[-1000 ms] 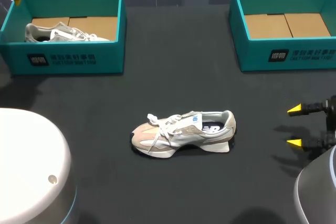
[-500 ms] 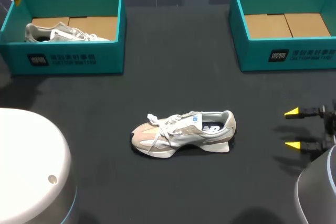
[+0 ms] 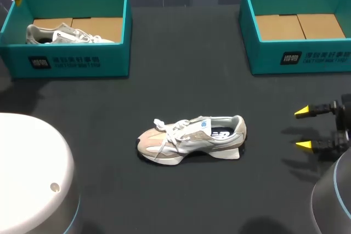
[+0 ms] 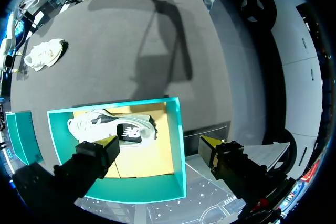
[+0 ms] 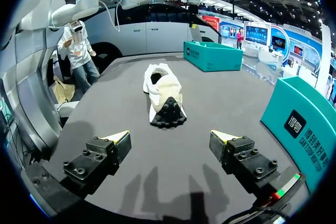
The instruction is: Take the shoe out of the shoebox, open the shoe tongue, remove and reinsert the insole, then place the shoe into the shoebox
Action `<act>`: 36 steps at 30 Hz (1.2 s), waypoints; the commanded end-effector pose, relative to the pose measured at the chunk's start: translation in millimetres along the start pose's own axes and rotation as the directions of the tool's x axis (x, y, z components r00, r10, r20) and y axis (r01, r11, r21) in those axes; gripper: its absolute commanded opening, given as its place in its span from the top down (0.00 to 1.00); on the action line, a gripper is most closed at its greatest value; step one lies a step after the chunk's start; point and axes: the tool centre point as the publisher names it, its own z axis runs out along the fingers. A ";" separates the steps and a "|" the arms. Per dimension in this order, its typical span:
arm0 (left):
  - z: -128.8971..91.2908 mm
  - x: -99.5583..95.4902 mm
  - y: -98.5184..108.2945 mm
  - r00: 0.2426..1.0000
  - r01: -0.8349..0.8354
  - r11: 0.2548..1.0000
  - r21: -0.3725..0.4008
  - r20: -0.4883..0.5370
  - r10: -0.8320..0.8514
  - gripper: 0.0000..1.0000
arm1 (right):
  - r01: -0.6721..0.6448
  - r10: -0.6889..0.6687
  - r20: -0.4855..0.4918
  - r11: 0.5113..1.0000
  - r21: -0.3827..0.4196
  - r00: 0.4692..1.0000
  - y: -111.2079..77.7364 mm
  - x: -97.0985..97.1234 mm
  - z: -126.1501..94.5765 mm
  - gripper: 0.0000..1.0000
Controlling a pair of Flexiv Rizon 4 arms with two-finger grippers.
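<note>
- Head view: the shoe [image 3: 191, 138] sits on the black table [image 3: 181, 69], outside both boxes, with its tongue and laces up.
- The right gripper [image 3: 302, 129] is off the shoe's heel end, well apart from it. Its jaws are spread wide and hold nothing.
- The left shoebox [image 3: 66, 61] stands far beyond the shoe's toe end and holds a second shoe [image 3: 63, 34]. The right shoebox [image 3: 299, 56] stands far beyond the shoe's heel end.
- Left wrist view: the left gripper [image 4: 158, 142] hangs well away from the shoe [image 4: 44, 53], over the left shoebox [image 4: 176, 145]. Its jaws are wide and grip nothing. The second shoe [image 4: 113, 129] lies below them.
- Right wrist view: the shoe [image 5: 164, 95] is ahead of the right gripper [image 5: 170, 137], with its heel toward the gripper, and touches neither finger. The jaws are wide apart.
</note>
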 end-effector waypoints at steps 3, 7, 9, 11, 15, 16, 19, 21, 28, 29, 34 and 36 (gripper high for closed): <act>-0.4 0.5 0.8 1.000 -0.001 1.000 0.002 -0.001 0.001 0.00 | 0.000 0.000 0.002 1.000 0.004 1.000 0.4 1.0 0.3 0.00; -0.4 0.5 0.8 1.000 -0.001 1.000 0.002 -0.001 0.001 0.00 | 0.000 0.000 0.002 1.000 0.004 1.000 0.4 1.0 0.3 0.00; -0.4 0.5 0.8 1.000 -0.001 1.000 0.002 -0.001 0.001 0.00 | 0.000 0.000 0.002 1.000 0.004 1.000 0.4 1.0 0.3 0.00; -0.4 0.5 0.8 1.000 -0.001 1.000 0.002 -0.001 0.001 0.00 | 0.009 -0.009 0.008 1.000 -0.004 1.000 1.6 1.0 0.4 0.00; -0.4 0.5 0.8 1.000 -0.001 1.000 0.002 -0.001 0.001 0.00 | 0.013 -0.013 0.031 1.000 -0.005 0.999 2.2 0.1 2.1 0.00; -0.4 0.5 0.8 1.000 -0.001 1.000 0.002 -0.001 0.001 0.00 | 0.012 -0.012 0.033 1.000 -0.009 0.999 1.5 -0.8 3.5 0.00; -0.4 0.5 0.8 1.000 -0.001 1.000 0.002 -0.001 0.001 0.00 | 0.007 -0.006 0.022 1.000 -0.015 1.000 -1.5 -4.1 9.6 0.00; -0.4 0.5 0.8 1.000 -0.001 1.000 0.002 -0.001 0.001 0.00 | -0.001 0.001 0.010 1.000 -0.008 1.000 -4.0 -6.6 14.8 0.00; -0.4 0.5 0.8 1.000 -0.001 1.000 0.002 -0.001 0.001 0.00 | -0.016 0.016 0.001 1.000 -0.007 1.000 -6.0 -13.0 33.1 0.00; -0.4 0.5 0.8 1.000 -0.001 1.000 0.002 -0.001 0.001 0.00 | -0.017 0.017 -0.002 1.000 -0.006 1.000 -6.2 -13.6 35.5 0.00; -0.4 0.5 0.8 1.000 -0.001 1.000 0.002 -0.001 0.001 0.00 | -0.016 0.016 -0.018 1.000 -0.016 1.000 -5.4 -16.2 46.9 0.00; -0.4 0.5 0.8 1.000 -0.001 1.000 0.002 -0.001 0.001 0.00 | -0.018 0.017 -0.021 1.000 -0.018 1.000 -5.5 -17.1 51.3 0.00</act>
